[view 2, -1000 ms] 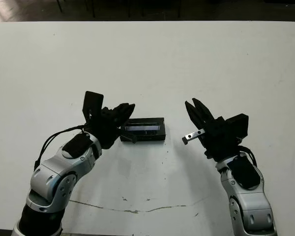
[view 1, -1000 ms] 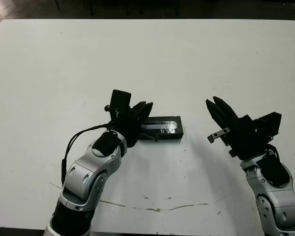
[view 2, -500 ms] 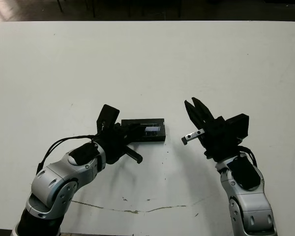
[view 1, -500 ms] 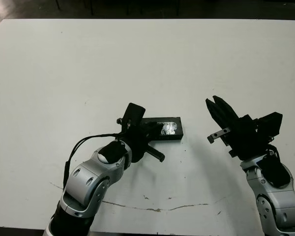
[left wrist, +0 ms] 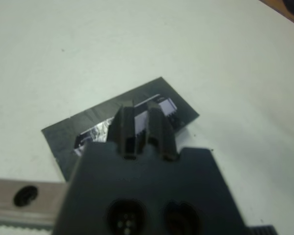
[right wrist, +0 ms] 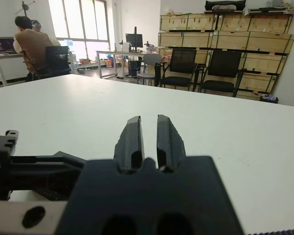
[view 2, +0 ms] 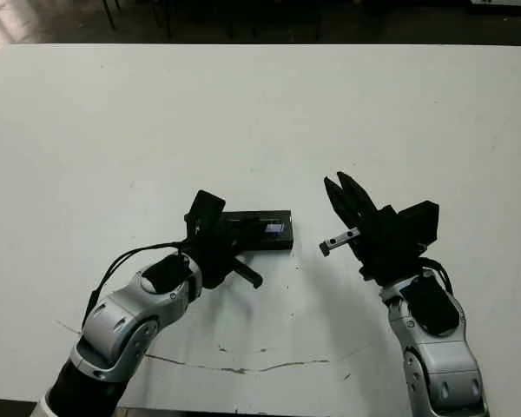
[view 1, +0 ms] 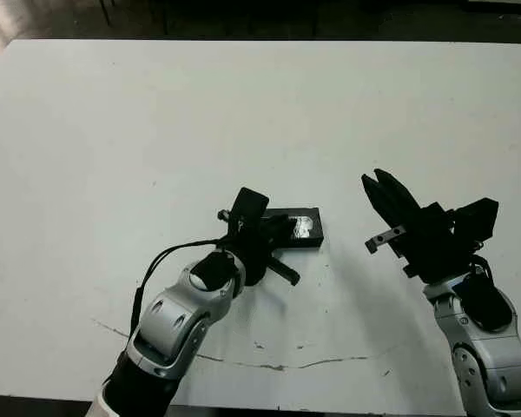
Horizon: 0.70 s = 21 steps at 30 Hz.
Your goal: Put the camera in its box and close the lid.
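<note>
Glossy-windowed black lid on matt white table

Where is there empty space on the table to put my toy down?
The far half of the table beyond the box is bare, and both far corners too. It is crowded near the front, where the left gripper sits at the box and the right gripper hovers beside it.

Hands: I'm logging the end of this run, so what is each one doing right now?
Left hand: shut, holding nothing, poised over the closed box.
Right hand: shut, holding nothing, raised off the table.
</note>
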Motion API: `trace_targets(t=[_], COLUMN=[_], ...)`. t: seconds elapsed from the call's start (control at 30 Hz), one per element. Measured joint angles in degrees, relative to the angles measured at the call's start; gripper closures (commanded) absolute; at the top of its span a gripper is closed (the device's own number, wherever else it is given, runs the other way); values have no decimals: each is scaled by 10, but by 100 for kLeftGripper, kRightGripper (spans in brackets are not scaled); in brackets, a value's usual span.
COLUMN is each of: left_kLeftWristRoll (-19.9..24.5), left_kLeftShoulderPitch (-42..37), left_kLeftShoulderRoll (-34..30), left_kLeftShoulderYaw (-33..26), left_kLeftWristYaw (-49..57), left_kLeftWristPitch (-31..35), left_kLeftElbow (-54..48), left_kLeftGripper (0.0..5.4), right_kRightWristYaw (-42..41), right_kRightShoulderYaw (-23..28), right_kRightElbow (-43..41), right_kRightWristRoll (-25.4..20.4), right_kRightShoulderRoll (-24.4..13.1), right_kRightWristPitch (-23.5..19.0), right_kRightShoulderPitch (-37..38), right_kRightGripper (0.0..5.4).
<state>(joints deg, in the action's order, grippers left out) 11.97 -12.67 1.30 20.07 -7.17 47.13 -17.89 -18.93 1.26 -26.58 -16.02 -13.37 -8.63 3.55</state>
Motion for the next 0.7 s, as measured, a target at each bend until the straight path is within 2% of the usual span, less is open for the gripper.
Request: trace_targets(t=[0.13,0.37,0.47,0.53,0.7], left_kLeftWristRoll=[8,31,38,50,98], left_kLeftShoulderPitch=[8,15,30,52,117], left_kLeftShoulderRoll=[-8,-30,-41,-56,-92], left_kLeftShoulderYaw=[-20,-102,-109,-110,-125], left_kLeftWristYaw=[-12,-16,-23,-33,-49], left_kLeftWristPitch=[1,38,39,46,115], left_kLeftElbow=[-12,-34,-47,-75,-179], left_kLeftGripper=[537,537,537,537,537], right_kRightWristYaw=[-1,-6,-7,-8,-19], right_kRightShoulderYaw=[2,7,10,10,13], right_kRightElbow=[0,3,2,0,-3], right_kRightWristRoll=[-7,-10,-13,-14,-28], right_kRightShoulderRoll=[0,-1,-1,-2,-3], right_kRightWristPitch=[0,5,4,4,4], right_kRightShoulderPitch=[5,2,2,2,2], right_kRightGripper=[540,540,540,540,540])
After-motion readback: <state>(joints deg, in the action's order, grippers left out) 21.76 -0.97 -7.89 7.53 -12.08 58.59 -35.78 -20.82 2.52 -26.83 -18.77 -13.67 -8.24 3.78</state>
